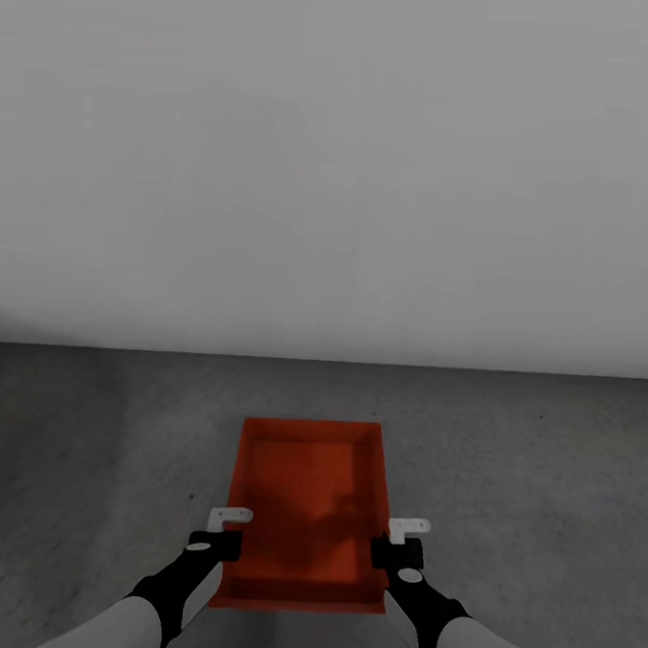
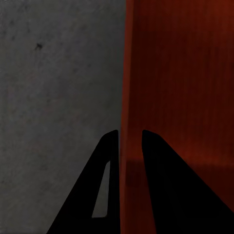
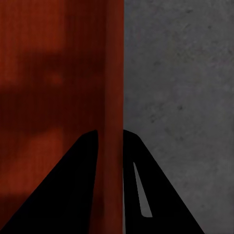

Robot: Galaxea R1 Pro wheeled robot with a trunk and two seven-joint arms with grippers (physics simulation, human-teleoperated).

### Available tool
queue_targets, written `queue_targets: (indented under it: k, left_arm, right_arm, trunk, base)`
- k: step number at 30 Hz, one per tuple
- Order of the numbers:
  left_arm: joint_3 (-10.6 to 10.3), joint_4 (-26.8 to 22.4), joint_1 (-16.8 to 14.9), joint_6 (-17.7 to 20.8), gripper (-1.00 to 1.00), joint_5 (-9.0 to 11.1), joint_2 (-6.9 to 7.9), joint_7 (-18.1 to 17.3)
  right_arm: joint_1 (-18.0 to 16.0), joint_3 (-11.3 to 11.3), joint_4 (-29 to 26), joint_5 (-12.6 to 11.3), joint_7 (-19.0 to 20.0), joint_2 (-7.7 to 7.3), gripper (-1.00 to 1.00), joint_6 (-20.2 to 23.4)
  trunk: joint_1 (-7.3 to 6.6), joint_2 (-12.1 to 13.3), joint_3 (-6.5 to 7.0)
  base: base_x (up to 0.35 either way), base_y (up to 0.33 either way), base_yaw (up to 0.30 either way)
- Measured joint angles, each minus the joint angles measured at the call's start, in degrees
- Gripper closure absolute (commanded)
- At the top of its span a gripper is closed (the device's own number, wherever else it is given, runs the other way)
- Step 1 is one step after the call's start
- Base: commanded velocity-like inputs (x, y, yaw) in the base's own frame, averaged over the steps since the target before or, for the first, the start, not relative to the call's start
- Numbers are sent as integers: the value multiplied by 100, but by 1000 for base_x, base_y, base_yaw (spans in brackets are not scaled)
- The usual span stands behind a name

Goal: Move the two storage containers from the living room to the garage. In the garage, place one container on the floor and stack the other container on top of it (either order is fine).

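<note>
On bare grey garage floor [image 1: 544, 491], lower storage container [image 1: 309, 496] level, left gripper [image 2: 129, 141] and right gripper [image 3: 110, 139] each clenched on a side wall.

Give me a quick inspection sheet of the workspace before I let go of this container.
Surface: rough dark grey concrete floor, meeting a wall at the back.
Job's things: one red-orange storage container in view, open side up, held level between both arms over the floor; whether it touches the floor cannot be told.
Clutter: nothing seen.
Grippers: left gripper straddles the container's left side wall, one finger on each side; right gripper does the same on the right side wall. Both look closed on the walls.
Cables: nothing seen.
Surroundings: plain white-grey wall ahead.
</note>
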Motion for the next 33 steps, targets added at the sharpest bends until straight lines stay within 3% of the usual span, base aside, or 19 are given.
queue_targets:
  k: [30, 31, 32, 33]
  left_arm:
    - [10, 11, 1, -16, 100, -8, 7, -21]
    - [10, 12, 1, -17, -100, -6, 7, -22]
    - [106, 52, 11, -197, -100, -8, 8, -43]
    - [109, 54, 12, -202, -100, -5, 8, -44]
  right_arm:
    - [0, 3, 2, -3, -2, 5, 100, -6]
    - [0, 4, 3, -5, 0, 5, 100, -8]
    - [2, -229, -29, 104, 18, 69, 100, -2]
    - [-5, -322, -56, 124, 119, 72, -100, 8]
  trunk:
    - [-4, 0, 0]
    - [-4, 0, 0]
    - [59, 0, -1]
    - [156, 1, 0]
  base:
    - [0, 0, 0]
    - [0, 0, 0]
    - [0, 0, 0]
    - [0, 0, 0]
